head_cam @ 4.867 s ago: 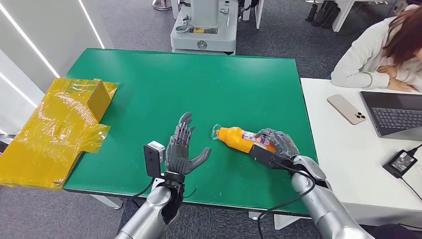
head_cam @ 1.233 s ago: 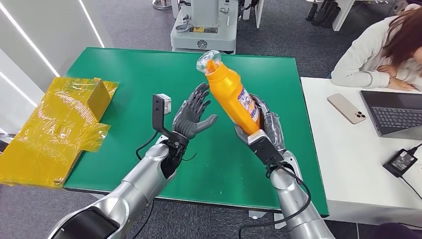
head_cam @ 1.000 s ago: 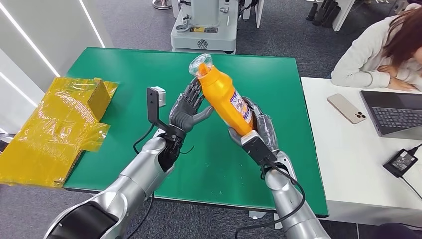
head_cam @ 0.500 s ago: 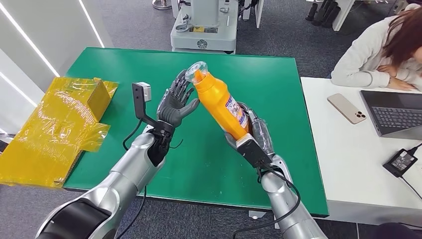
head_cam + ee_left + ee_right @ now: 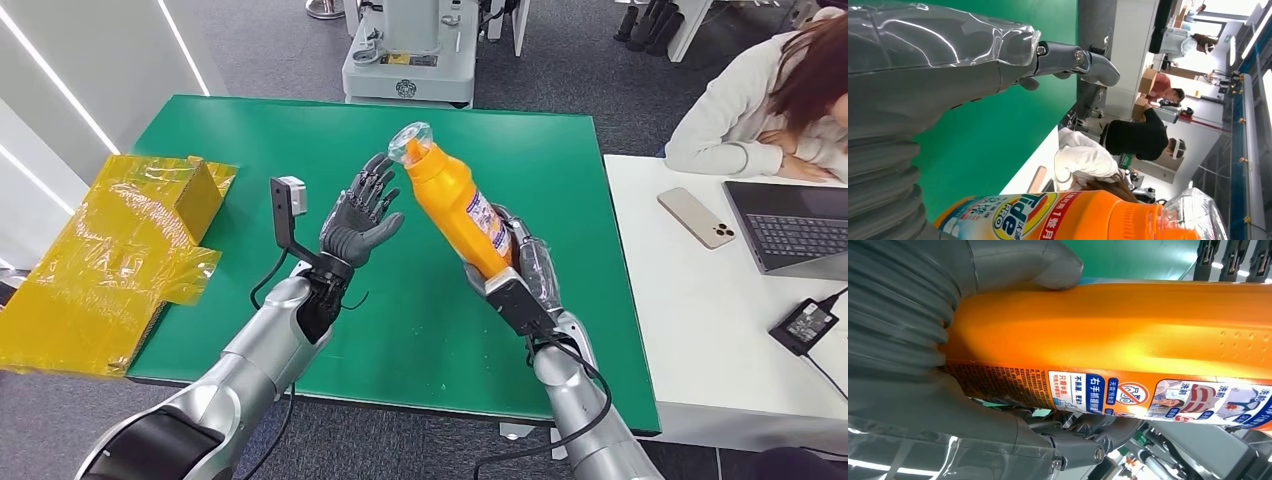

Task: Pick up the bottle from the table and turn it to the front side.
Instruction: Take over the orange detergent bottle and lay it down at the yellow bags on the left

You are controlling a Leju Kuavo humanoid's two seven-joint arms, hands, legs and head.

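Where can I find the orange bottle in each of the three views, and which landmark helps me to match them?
Head view: the orange bottle stands tilted above the green table, its base in the right hand.
Left wrist view: the bottle lies along the lower edge, front label visible.
Right wrist view: the bottle crosses the picture, back label visible.
Shared landmark: the green table.

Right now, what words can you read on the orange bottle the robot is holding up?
"Tide PRO" on the front label of the orange plastic bottle held by the right hand.
"右手抓瓶身" in a blue box on the back label.
Other Chinese print on both labels: too small or blurred to read.
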